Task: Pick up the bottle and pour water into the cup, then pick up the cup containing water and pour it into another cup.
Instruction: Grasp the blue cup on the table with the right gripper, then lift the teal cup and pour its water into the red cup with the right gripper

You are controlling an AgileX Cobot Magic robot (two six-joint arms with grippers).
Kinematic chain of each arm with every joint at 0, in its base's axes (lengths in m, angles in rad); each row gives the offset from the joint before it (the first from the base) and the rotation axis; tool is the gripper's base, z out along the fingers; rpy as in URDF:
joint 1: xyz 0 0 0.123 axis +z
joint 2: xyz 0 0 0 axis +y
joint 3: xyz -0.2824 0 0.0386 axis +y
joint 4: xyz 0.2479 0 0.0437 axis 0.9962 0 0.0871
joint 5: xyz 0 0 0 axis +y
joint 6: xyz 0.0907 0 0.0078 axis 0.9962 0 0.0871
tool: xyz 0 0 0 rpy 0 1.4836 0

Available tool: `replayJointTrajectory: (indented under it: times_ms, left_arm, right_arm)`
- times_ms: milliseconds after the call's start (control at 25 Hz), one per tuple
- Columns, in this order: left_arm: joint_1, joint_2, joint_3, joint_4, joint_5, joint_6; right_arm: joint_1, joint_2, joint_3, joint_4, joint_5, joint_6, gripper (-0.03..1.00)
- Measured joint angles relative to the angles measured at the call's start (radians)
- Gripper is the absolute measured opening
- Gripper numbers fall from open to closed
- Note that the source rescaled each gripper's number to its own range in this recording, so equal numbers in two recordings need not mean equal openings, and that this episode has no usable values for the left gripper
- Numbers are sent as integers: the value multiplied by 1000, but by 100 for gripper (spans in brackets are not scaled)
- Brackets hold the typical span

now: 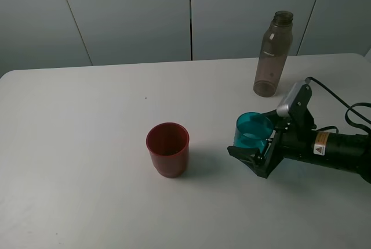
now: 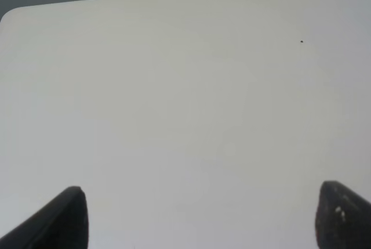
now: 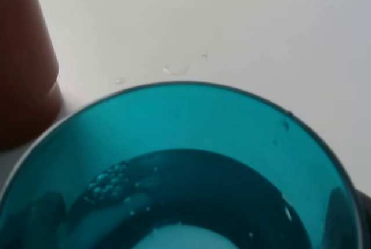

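— How should the teal cup be taken?
— With water inside, it is flanked by the spread jaws of the right gripper. They should be closed squarely and the cup kept level. The red cup is set nearby. The left gripper is held spread, empty.
— Surroundings?
— A white table is backed by grey wall panels.

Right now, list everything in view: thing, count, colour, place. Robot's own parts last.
bottle: one, smoky grey-brown, uncapped, upright at the table's far right.
teal cup: one, translucent teal, water inside, right of the red cup.
red cup: one, red, upright near the table's centre.
table: one, white, under everything.
right tool: one, black, jaws open either side of the teal cup.
left tool: one, black, open over bare table.
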Motion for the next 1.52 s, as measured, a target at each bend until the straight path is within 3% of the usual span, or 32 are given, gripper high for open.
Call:
replayJointTrajectory:
  times_ms: [80,120,160,200,240,280,960,1240,1520]
  left_arm:
    - [0,0,0,0,0,0]
    - [0,0,0,0,0,0]
    - [0,0,0,0,0,0]
    - [0,0,0,0,0,0]
    - [0,0,0,0,0,0]
    - [0,0,0,0,0,0]
    - [0,0,0,0,0,0]
    - [0,0,0,0,0,0]
    - [0,0,0,0,0,0]
  right_arm:
    - [0,0,0,0,0,0,100]
    - [0,0,0,0,0,0,91]
    - [0,0,0,0,0,0,75]
    - [0,0,0,0,0,0,47]
    - [0,0,0,0,0,2,12]
    - [1,0,0,0,0,0,6]
    - [1,0,-2,0,0,9,5]
    - [1,-57,-2,0,30,77,5]
    - [2,-263,-2,-4,77,243,5]
